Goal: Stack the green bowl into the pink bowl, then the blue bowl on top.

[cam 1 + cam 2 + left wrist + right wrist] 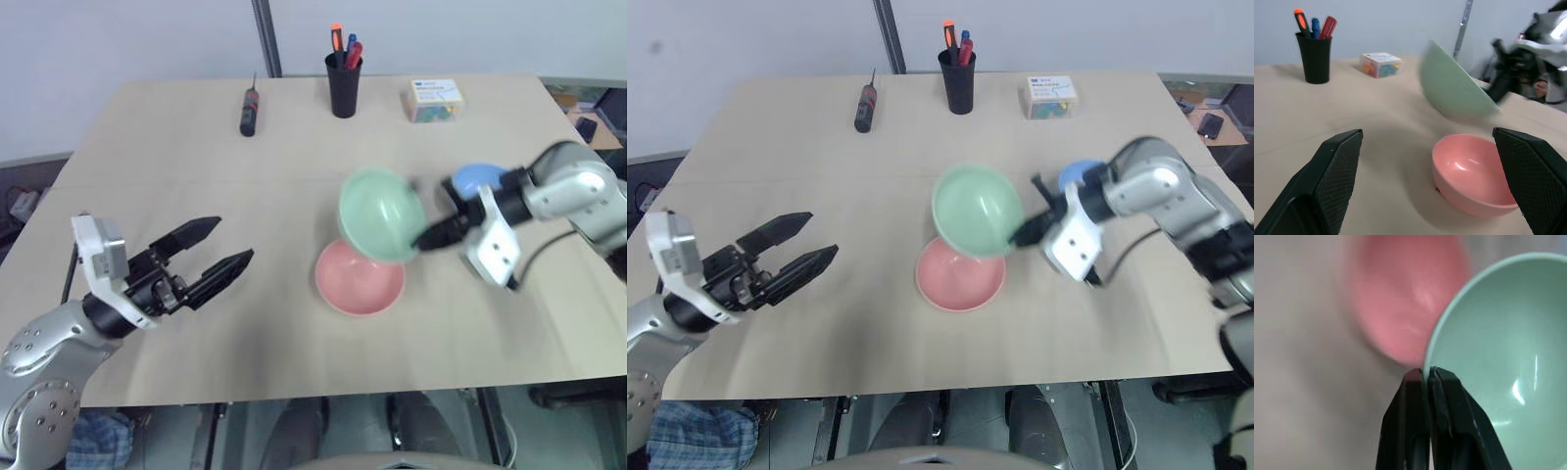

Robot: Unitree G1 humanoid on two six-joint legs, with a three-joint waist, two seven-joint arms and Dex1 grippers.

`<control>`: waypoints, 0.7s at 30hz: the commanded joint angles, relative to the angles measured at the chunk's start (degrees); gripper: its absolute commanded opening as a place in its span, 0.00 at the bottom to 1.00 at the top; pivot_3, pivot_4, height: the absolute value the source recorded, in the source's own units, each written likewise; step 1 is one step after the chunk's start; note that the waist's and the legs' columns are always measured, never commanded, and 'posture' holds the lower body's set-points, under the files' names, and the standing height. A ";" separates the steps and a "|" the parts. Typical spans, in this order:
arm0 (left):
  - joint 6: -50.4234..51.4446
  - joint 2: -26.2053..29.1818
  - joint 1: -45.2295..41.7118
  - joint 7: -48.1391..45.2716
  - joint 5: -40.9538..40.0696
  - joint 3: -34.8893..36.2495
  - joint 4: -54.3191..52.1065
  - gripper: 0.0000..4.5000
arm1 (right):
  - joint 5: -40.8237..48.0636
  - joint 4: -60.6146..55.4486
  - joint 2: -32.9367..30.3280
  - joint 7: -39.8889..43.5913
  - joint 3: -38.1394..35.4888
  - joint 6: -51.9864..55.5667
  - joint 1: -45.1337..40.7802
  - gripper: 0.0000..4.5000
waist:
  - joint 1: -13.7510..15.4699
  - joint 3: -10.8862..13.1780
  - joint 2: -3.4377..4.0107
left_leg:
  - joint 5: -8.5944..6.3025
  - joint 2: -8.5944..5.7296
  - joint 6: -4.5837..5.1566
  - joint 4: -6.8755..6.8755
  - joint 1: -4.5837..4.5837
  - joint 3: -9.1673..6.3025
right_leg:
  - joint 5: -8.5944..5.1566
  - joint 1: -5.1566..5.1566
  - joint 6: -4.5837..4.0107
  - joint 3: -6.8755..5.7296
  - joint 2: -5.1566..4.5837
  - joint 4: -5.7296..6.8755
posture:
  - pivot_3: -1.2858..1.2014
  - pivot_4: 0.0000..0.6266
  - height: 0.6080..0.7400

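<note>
Jaws pinch green bowl [380,213] rim above pink bowl [359,280].

Silver-grey rounded metal arm shells are showing small screws; white boxy wrist modules are carrying ridged black two-finger grippers, left [204,257], right [428,236].

Even bright light; green bowl [380,213] motion-blurred.

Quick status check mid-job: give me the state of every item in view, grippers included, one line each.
green bowl: lifted, tilted, rim pinched by right gripper, above the pink bowl.
pink bowl: upright on the table, empty.
blue bowl: on the table behind the right arm, partly hidden.
right gripper: shut on the green bowl's rim.
left gripper: open, empty, above the table.
pen cup: upright, holding pens.
screwdriver: lying flat.
</note>
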 commanded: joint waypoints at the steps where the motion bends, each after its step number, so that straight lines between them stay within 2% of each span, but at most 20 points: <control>1: -0.74 1.41 -3.03 -2.92 1.24 -1.90 2.00 1.00 | 4.52 -10.46 -0.40 3.64 -3.58 7.86 0.94 0.01 | -0.21 0.00 0.00 | 0.00 0.03 0.00 0.00 0.05 0.05 | 0.00 0.00 0.00 0.05 0.04 0.06 | 0.52 0.24 1.00; 6: -0.53 1.74 -6.58 -4.97 2.46 -3.95 4.51 1.00 | 2.99 -13.43 1.38 5.48 -6.59 13.02 2.04 0.01 | 0.34 0.00 0.00 | 0.00 0.06 0.00 0.09 0.02 0.02 | 0.00 -0.01 0.00 0.00 0.07 0.10 | 0.52 0.24 1.00; 14: -0.61 1.11 -7.89 -6.11 3.49 -5.08 5.62 1.00 | -1.54 -11.90 6.05 5.84 -10.49 15.40 1.10 0.01 | 0.47 0.01 -0.02 | 0.00 0.03 -0.01 0.09 -0.11 -0.02 | 0.00 -0.06 0.01 -0.06 0.00 0.02 | 0.52 0.24 1.00; 15: -0.59 1.04 -7.91 -6.12 3.51 -5.12 5.62 1.00 | -1.70 -11.95 6.20 6.14 -10.76 15.81 1.27 0.15 | 0.47 0.01 -0.02 | 0.00 0.03 -0.01 0.09 -0.11 -0.02 | 0.00 -0.06 0.01 -0.06 -0.01 0.01 | 0.52 0.24 1.00; 17: -0.56 0.86 -7.80 -6.19 3.62 -5.25 5.59 1.00 | -2.46 -11.79 6.39 6.14 -11.44 16.26 1.63 0.26 | 0.48 0.01 -0.02 | 0.00 0.02 -0.01 0.09 -0.11 -0.02 | 0.01 -0.05 0.01 -0.06 -0.02 0.00 | 0.52 0.24 1.00; 18: -0.52 0.78 -7.74 -6.20 3.66 -5.28 5.55 1.00 | -3.10 -11.14 6.94 5.29 -12.09 15.66 1.64 0.38 | 0.48 0.01 -0.02 | 0.00 0.02 -0.01 0.09 -0.12 -0.02 | 0.01 -0.05 0.01 -0.06 -0.02 0.00 | 0.52 0.24 1.00; 21: -0.45 0.64 -7.49 -6.24 3.71 -5.28 5.32 1.00 | -4.73 -8.04 7.96 4.21 -13.97 14.60 0.96 0.64 | 0.43 0.01 -0.02 | 0.00 0.02 -0.01 0.09 -0.10 -0.02 | 0.01 -0.05 0.01 -0.06 -0.01 0.01 | 0.52 0.24 1.00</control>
